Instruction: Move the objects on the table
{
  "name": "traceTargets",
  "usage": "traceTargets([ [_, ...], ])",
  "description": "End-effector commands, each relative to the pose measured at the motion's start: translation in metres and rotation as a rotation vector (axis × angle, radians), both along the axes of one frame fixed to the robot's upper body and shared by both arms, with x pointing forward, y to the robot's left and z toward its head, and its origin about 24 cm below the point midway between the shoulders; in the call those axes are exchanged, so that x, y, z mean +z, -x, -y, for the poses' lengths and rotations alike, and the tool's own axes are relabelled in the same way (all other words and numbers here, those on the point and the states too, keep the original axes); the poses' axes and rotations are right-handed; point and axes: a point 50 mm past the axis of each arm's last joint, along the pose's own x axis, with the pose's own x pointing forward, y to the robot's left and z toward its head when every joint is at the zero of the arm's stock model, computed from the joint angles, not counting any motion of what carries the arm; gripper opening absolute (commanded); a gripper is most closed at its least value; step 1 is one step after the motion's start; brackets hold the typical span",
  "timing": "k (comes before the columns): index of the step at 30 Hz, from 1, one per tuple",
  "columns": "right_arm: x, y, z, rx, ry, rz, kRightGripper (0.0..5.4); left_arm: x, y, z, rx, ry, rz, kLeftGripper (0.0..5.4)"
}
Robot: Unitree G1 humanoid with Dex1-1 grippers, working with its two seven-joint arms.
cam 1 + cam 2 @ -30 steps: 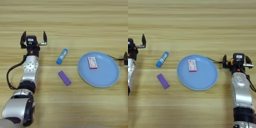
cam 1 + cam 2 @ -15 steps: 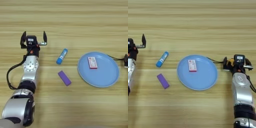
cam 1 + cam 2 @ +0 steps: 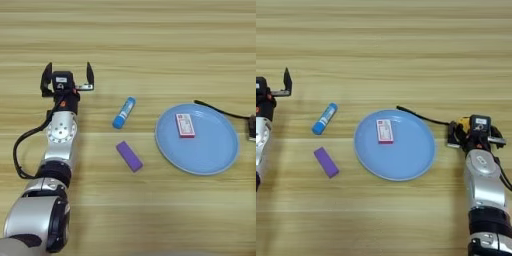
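Right gripper (image 3: 473, 134) open at yellow-and-black tape measure (image 3: 463, 129) beside round light-blue plate (image 3: 421, 160); left gripper (image 3: 68, 79) empty, fingers spread, hovering over light-brown wooden table (image 3: 150, 45).
Risks: black strap loop (image 3: 418, 115) lies over the plate rim, could snag and drag the plate. Small pink-and-white box (image 3: 384, 131) would shift with it. Blue-and-white glue stick (image 3: 124, 112) may roll if nudged; purple rectangular block (image 3: 129, 156) just below it.
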Motion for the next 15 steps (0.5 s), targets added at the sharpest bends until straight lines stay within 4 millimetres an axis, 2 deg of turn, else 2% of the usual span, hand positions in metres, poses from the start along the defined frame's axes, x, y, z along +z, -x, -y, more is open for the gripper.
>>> traceTargets([
  [1, -0.0009, -0.0021, 0.0015, 0.000, -0.026, -0.007, 5.38, 0.0006, -0.0012, -0.0024, 0.001, -0.012, -0.008, 5.40],
  [8, -0.0037, -0.0026, -0.0003, 0.009, -0.063, -0.019, 5.37, 0.0010, -0.0011, -0.0033, 0.002, -0.012, -0.006, 5.40],
  [15, -0.0035, -0.0026, -0.0017, 0.021, -0.075, -0.012, 4.69, 0.0011, -0.0011, -0.0036, 0.002, -0.013, -0.006, 5.40],
])
